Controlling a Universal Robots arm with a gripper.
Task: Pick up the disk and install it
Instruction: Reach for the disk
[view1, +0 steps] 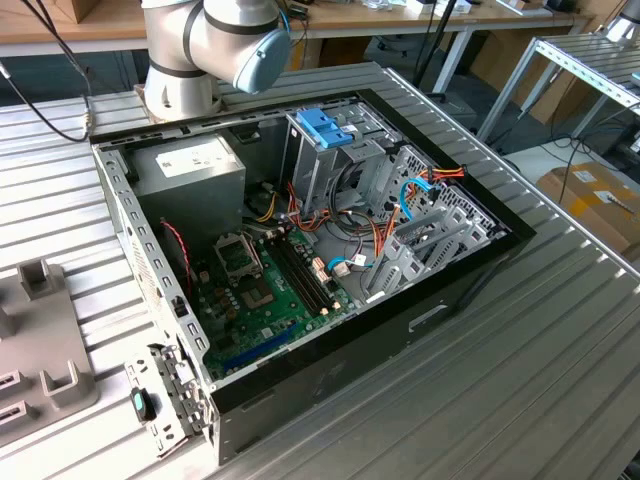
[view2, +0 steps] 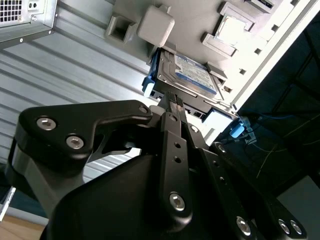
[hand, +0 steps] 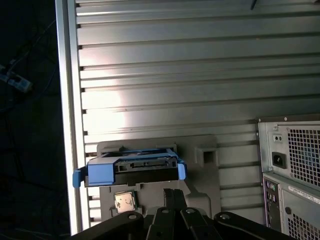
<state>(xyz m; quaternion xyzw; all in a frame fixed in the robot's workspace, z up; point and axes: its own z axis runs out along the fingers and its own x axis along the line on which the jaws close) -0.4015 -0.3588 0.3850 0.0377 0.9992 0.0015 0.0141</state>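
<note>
Second wrist view puts the black gripper (view2: 172, 98) nearest, jaws pressed together on nothing, just short of the flat rectangular silver-metal disk (view2: 187, 75) with blue side rails. The disk lies on a grey fixture plate (view2: 192, 22), outside the open black computer case (view1: 330, 380). By my judgement, pickup and installation both remain.

One disk (view2: 187, 75), one claw (view2: 173, 97), one computer case (view1: 330, 385), one power-supply box (view1: 190, 170), one blue latch (view1: 325, 128), one motherboard (view1: 260, 300), one grey tray (hand: 200, 175) and one small silver chip (hand: 123, 201) are on hand. The memory slots (view1: 303, 278) number perhaps four; they are hard to separate.
</note>
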